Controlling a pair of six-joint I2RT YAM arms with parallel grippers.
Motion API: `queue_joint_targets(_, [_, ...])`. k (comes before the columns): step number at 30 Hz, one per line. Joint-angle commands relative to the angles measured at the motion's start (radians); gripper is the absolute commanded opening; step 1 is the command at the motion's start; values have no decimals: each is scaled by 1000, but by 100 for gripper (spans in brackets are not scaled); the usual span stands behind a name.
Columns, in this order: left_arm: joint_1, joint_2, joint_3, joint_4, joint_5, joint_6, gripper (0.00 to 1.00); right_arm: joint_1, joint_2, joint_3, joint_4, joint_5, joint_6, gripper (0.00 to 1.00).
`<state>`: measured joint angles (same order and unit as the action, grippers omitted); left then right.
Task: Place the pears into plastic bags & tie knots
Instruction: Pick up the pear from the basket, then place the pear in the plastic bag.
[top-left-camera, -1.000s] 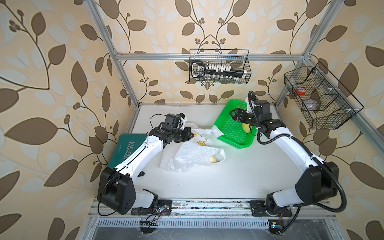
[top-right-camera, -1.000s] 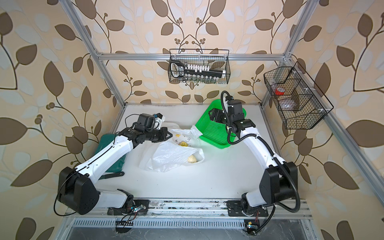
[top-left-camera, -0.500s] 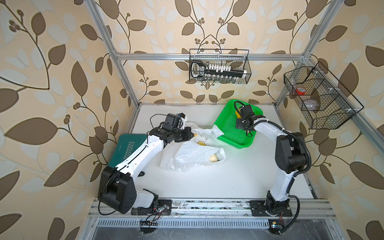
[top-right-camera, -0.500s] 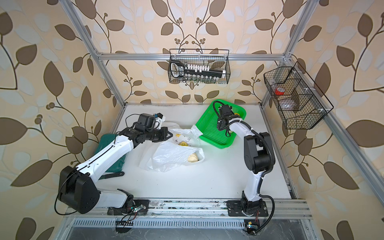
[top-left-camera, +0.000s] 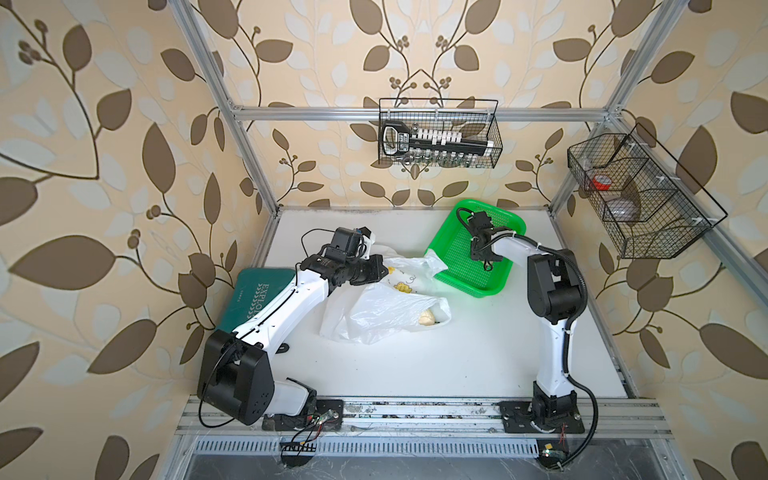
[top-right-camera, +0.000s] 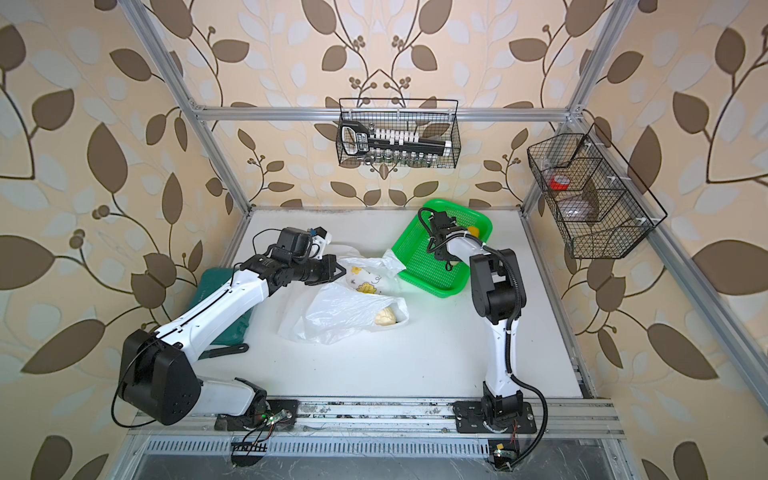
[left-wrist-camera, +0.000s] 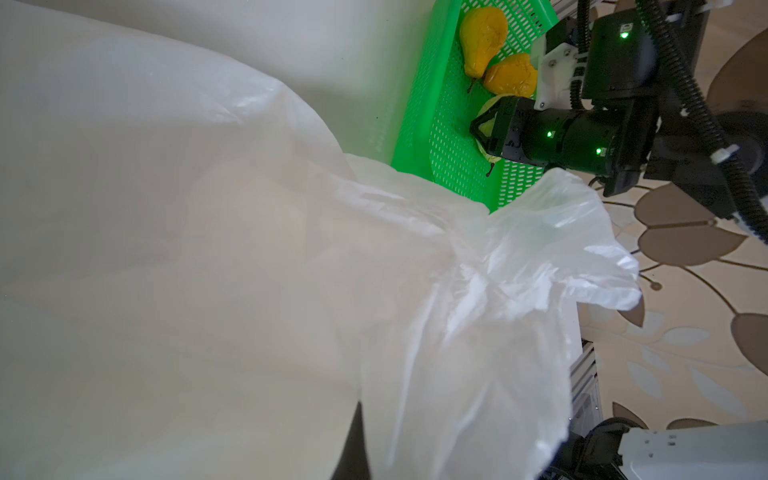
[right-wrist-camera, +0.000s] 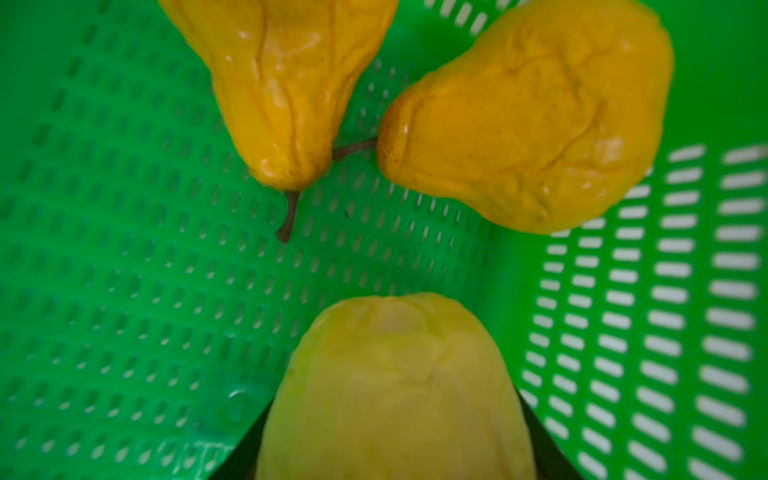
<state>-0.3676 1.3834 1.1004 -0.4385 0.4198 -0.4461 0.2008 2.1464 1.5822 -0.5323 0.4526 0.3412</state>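
The plastic bag (top-left-camera: 384, 309) is showing as thin, translucent white film, crinkling and catching soft highlights, while the green basket (right-wrist-camera: 124, 291) is looking like smooth moulded plastic, perforated with small slots and lightly glossy. The two orange-yellow pears (right-wrist-camera: 536, 124) are gleaming with a shiny, wrinkled skin, and the pale pear (right-wrist-camera: 395, 386) is appearing duller and softly creased. The table (top-left-camera: 436, 365) is reading as matt white, the frame rails (top-left-camera: 415, 113) as brushed metal, and the wall baskets (top-left-camera: 438, 134) as black wire mesh
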Motion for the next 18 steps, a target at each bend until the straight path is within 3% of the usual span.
queue_joint_targets(1, [-7,-10,21,14,16,3,0,8,-158,-103,23,-106,29,40])
queue_joint_targets(4, [-7,-12,18,13,13,7,0,57,-364,-241,85,-204,43,39])
queue_joint_targets(11, [-7,-12,22,7,8,17,0,277,-808,-515,187,-479,116,37])
queue_joint_targets(15, [-7,-7,23,3,14,22,0,396,-903,-604,270,-560,192,36])
queue_joint_targets(18, [-7,-5,26,-1,20,28,0,460,-856,-601,341,-616,210,36])
